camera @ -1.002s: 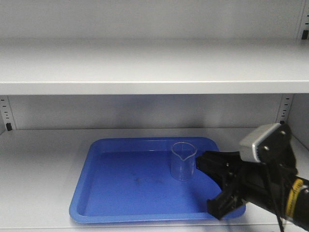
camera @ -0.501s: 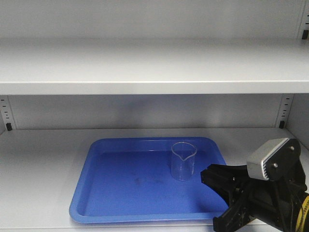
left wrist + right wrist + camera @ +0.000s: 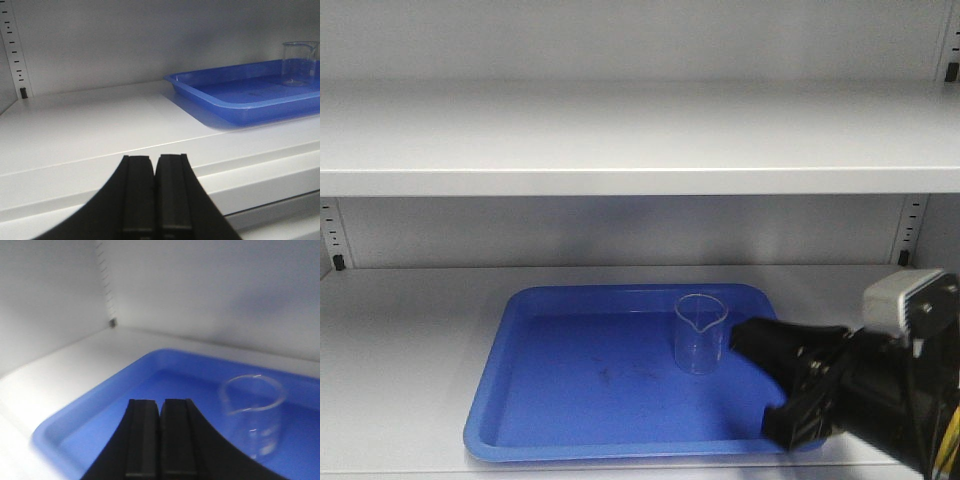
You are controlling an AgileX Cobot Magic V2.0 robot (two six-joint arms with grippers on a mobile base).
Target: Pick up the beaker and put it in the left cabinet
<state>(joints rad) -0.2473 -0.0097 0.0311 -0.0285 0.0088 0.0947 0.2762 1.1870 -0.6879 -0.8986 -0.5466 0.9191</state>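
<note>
Beaker [image 3: 700,333] upright in the blue tray [image 3: 620,449], right of the tray's middle and toward its far rim, on the lower shelf [image 3: 400,350] of the left cabinet [image 3: 620,230]; reads as placed. Right claw [image 3: 160,410] clenched on nothing, pads pressed together, near the beaker's right side and apart from it, over the tray's near right corner. Left claw [image 3: 155,165] likewise clenched and empty, low at the near shelf edge, well left of the tray. Probably time to back the right claw out: best to pull straight toward the near side, level, without swinging left into the glass, and to lift clear of the near tray rim first, since a snag there could drag the tray and tip the beaker. Upper shelf [image 3: 620,140] overhead caps any rise, so only a small lift. Open shelf left of the tray, wide; right wall close by the arm; pin-hole strip [image 3: 330,235] far left, out of the way.
</note>
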